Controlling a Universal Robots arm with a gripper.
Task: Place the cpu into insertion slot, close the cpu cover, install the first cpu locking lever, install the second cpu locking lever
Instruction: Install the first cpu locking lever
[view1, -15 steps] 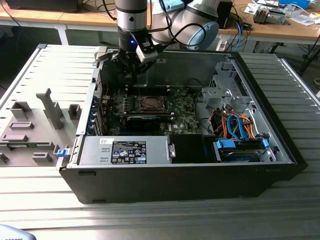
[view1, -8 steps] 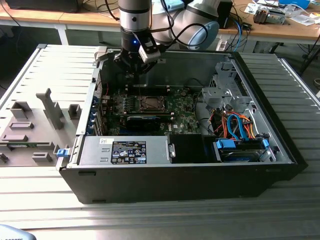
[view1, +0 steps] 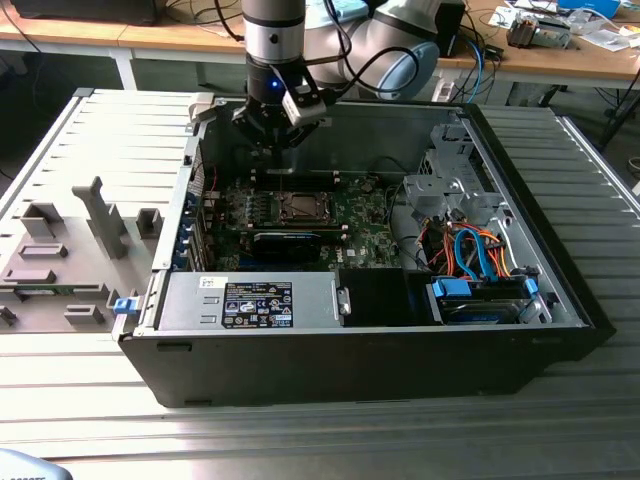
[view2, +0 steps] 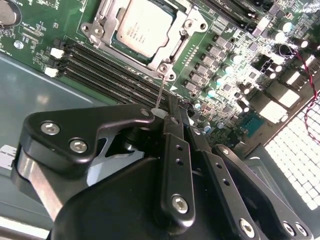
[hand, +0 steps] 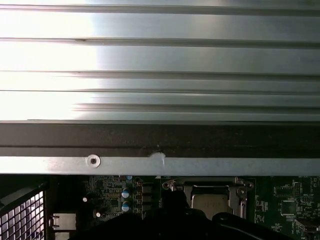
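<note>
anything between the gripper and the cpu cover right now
Nothing visible does, except a thin wire. In the second wrist view the gripper hangs apart from the cpu cover, which lies flat around the cpu, with open green board and memory slots in the gap. A thin lever wire rises toward the fingertips.

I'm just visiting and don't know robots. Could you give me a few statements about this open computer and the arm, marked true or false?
1. The cpu sits in the insertion slot. True.
2. The cpu cover stands upright and open. False: it lies flat around the chip.
3. The gripper hangs above the green board. True.
4. The computer case has its side panel on. False: it lies open.
</note>
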